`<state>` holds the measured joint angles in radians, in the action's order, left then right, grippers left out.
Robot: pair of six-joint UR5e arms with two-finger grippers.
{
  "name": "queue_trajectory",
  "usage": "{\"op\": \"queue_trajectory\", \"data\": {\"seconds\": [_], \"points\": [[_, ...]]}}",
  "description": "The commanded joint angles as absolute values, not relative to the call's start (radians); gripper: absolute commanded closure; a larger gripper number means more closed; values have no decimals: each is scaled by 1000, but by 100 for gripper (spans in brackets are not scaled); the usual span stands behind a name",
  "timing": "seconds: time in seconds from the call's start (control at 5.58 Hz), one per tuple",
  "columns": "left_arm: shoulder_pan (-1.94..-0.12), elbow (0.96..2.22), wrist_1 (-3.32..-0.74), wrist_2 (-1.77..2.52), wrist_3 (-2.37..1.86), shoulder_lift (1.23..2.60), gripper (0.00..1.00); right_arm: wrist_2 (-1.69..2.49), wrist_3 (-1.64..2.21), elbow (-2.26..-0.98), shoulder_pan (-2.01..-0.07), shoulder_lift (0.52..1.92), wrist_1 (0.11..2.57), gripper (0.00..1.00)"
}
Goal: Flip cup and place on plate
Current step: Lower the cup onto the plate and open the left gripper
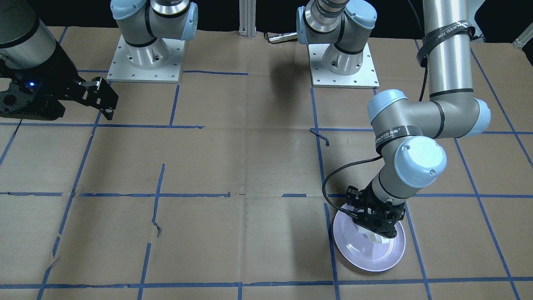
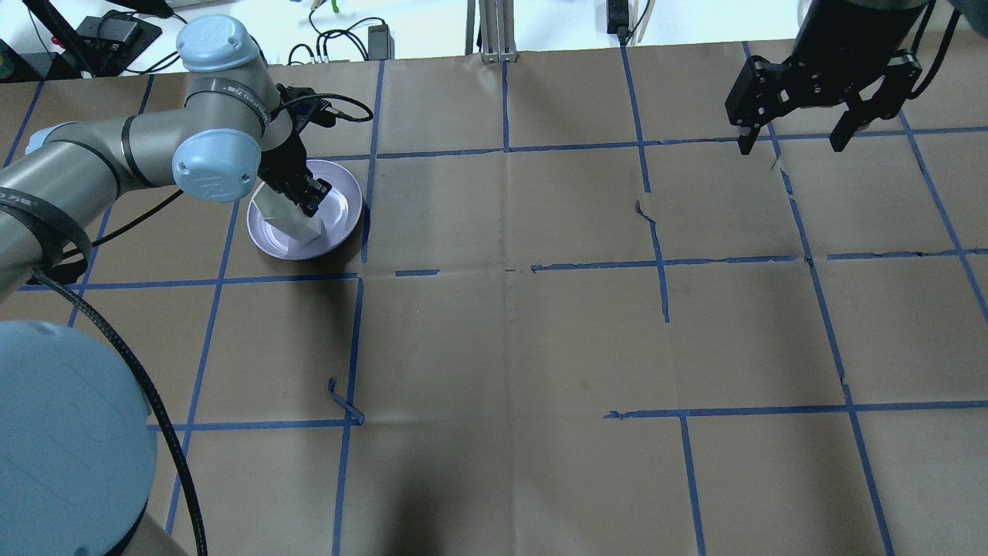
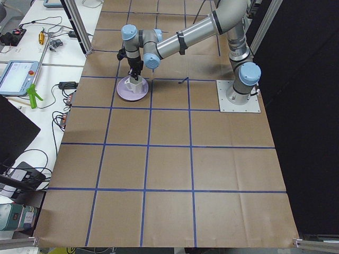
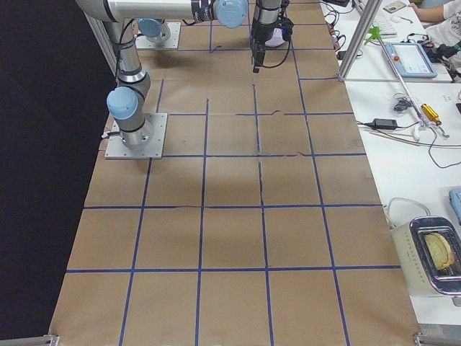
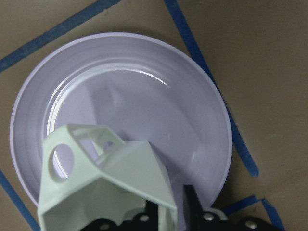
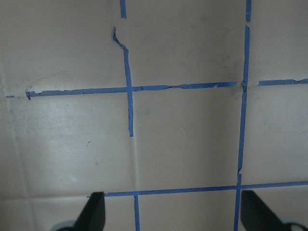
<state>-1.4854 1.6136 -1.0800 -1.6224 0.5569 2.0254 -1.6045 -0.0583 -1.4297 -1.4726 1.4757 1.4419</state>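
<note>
Cup (image 2: 289,224): being released by left gripper (image 2: 309,199), jaws opening around its wall, handle away from the fingers.
Position: over plate (image 2: 351,202), near its middle; contact not discernible.
Right gripper (image 2: 793,144): jaws apart, empty, well apart from the plate.
Nearer arm: left.

The small white faceted cup (image 2: 289,220) is sitting between the left gripper's opening jaws, right over the round pale lavender plate (image 2: 349,202). The plate is lying on the brown paper-covered table (image 2: 502,347), on the robot's left. The right gripper (image 2: 791,144) is hanging well apart, far right.
</note>
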Motion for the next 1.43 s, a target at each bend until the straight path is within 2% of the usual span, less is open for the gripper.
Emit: {"op": "queue_trajectory", "data": {"seconds": [0.0,0.72,1.25], "points": [[-1496,1591,-1133,-1624,485,1968,2,-1605,-58,-1430,-1473,1476,1442,0],[-1567,1505,-1536,-1591,116,1703,2,-1605,-58,-1430,-1473,1476,1442,0],[-1580,1509,-1585,-1595,67,1646,2,-1605,-58,-1430,-1473,1476,1442,0]]}}
